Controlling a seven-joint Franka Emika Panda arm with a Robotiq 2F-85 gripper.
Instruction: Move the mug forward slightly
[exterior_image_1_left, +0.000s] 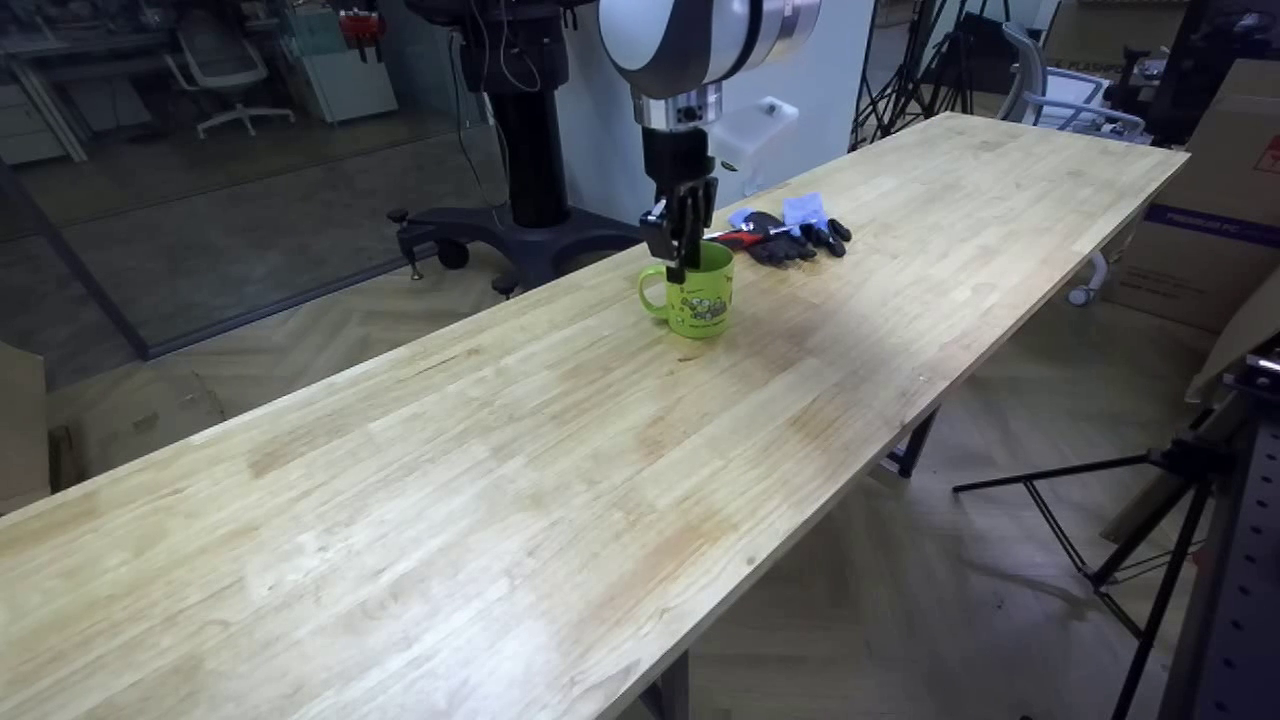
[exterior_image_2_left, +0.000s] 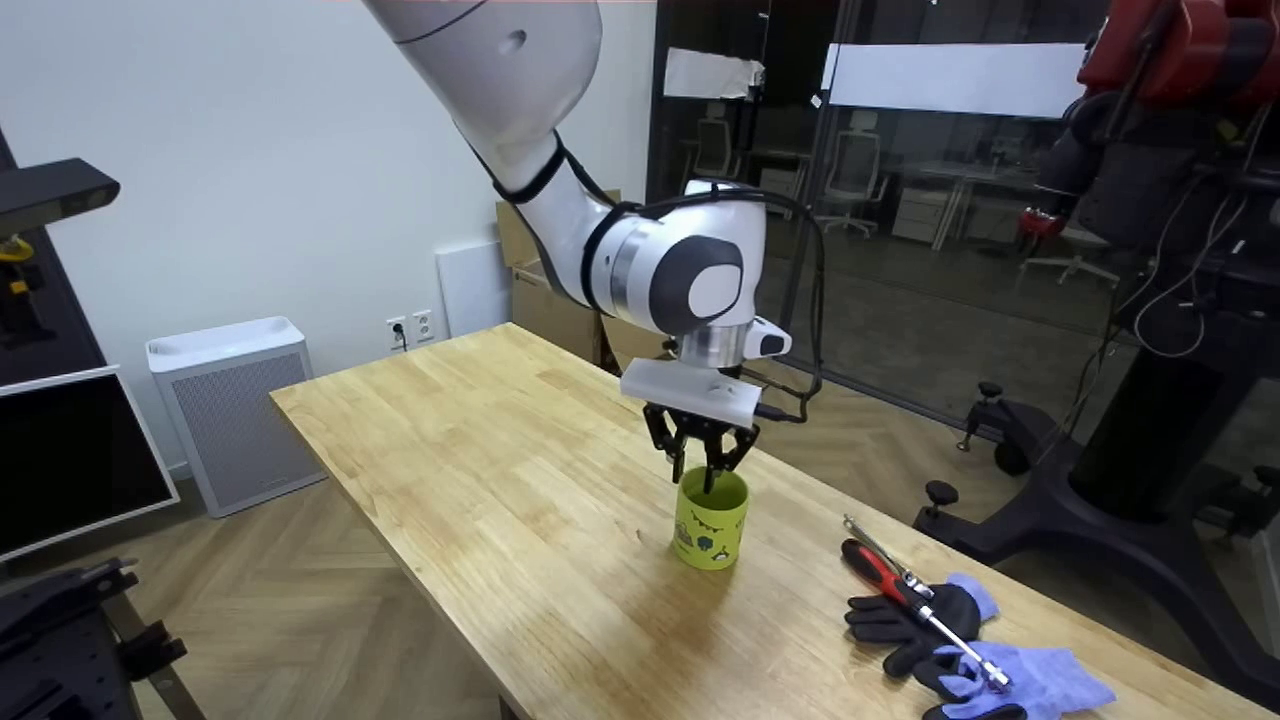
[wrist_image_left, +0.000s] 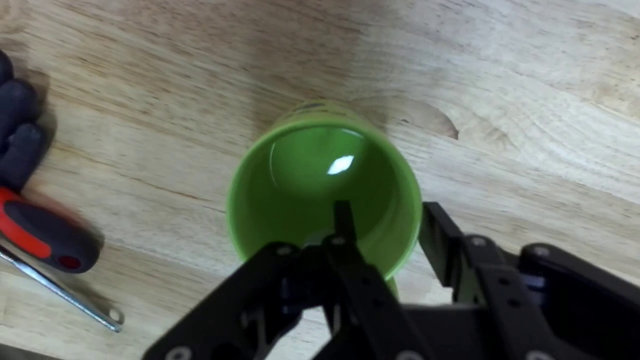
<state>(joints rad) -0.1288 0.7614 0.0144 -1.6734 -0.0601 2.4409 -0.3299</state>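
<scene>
The lime-green mug stands upright on the wooden table in both exterior views. Dark printed figures show on its side. Its handle points toward the table's long edge. My gripper points down at the mug's rim, and it also shows in an exterior view. In the wrist view the mug is seen from above. The gripper's fingers are apart: one is over or inside the mug's opening, the other outside the rim. The handle is mostly hidden behind the fingers there.
Black and blue work gloves lie on the table near the mug. A red-and-black handled tool and a metal tool lie on them. The tool's handle also shows in the wrist view. A dark wheeled stand is beyond the table edge.
</scene>
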